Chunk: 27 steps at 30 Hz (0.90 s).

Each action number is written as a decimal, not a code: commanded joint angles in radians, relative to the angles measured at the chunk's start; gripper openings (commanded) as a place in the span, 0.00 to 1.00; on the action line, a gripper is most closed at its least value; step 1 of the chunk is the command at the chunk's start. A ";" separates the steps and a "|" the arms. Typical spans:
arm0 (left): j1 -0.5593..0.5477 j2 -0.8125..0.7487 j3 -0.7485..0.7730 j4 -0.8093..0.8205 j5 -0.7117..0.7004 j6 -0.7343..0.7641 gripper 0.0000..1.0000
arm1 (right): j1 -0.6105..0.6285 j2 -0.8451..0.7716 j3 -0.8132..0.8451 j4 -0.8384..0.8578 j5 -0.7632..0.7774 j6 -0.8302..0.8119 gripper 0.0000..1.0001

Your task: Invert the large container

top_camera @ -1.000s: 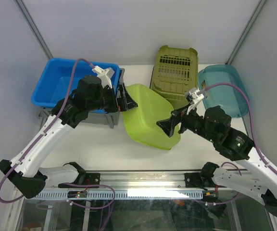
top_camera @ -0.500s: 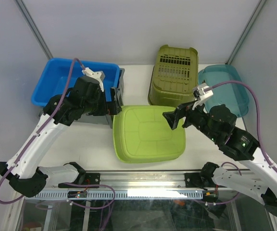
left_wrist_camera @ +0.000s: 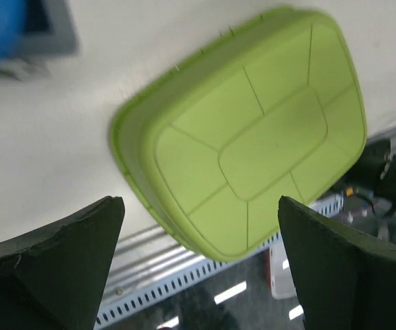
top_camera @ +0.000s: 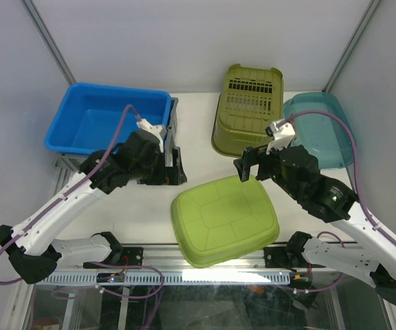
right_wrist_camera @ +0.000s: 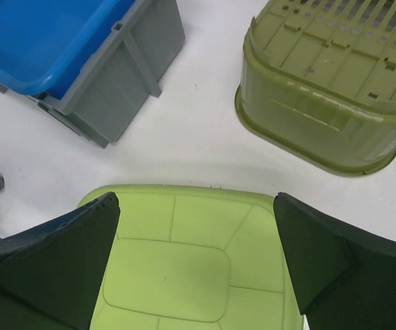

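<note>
The large container, a dark-grey crate (top_camera: 173, 121), stands upright at the back left with the bright blue tub (top_camera: 105, 122) nested inside it. It also shows in the right wrist view (right_wrist_camera: 119, 82) and, blurred, in the left wrist view (left_wrist_camera: 47, 31). A lime-green tub (top_camera: 224, 220) lies upside down at the near table edge. My left gripper (top_camera: 174, 167) is open and empty, between the crate and the lime tub (left_wrist_camera: 253, 130). My right gripper (top_camera: 247, 166) is open and empty above the lime tub's far edge (right_wrist_camera: 184, 268).
An olive slotted basket (top_camera: 248, 106) lies upside down at the back middle; it also shows in the right wrist view (right_wrist_camera: 328, 82). A teal tub (top_camera: 324, 127) stands at the back right. The lime tub overhangs the metal rail (top_camera: 184, 275) at the front.
The lime-green tub went from tilted on its edge to flat upside down, then shifted nearer and to the right. Both grippers came off it; the left one moved nearer.
</note>
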 commanded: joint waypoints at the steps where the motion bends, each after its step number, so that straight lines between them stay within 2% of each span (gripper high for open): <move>1: -0.173 -0.030 -0.108 0.109 0.028 -0.222 0.99 | -0.002 0.000 -0.014 0.010 0.003 0.056 0.99; 6: -0.291 -0.079 -0.248 0.168 -0.085 -0.467 0.99 | -0.002 -0.006 -0.041 0.041 0.065 0.078 0.99; 10: -0.322 -0.137 -0.435 0.291 -0.086 -0.633 0.99 | -0.002 -0.023 -0.050 0.069 0.131 0.090 0.99; 14: -0.339 -0.121 -0.583 0.475 -0.068 -0.700 0.99 | -0.002 -0.030 -0.062 0.108 0.129 0.098 0.99; 16: -0.340 -0.090 -0.622 0.580 -0.060 -0.683 0.99 | -0.002 -0.022 -0.062 0.117 0.113 0.102 0.99; 20: -0.331 -0.012 -0.649 0.796 -0.055 -0.544 0.99 | -0.002 -0.003 -0.054 0.115 0.099 0.106 0.99; 24: -0.241 0.075 -0.652 0.989 0.113 -0.381 0.99 | -0.002 -0.026 -0.046 0.093 0.099 0.122 0.99; 27: -0.176 0.168 -0.598 1.052 0.235 -0.268 0.99 | -0.002 -0.069 -0.052 0.082 0.114 0.137 0.99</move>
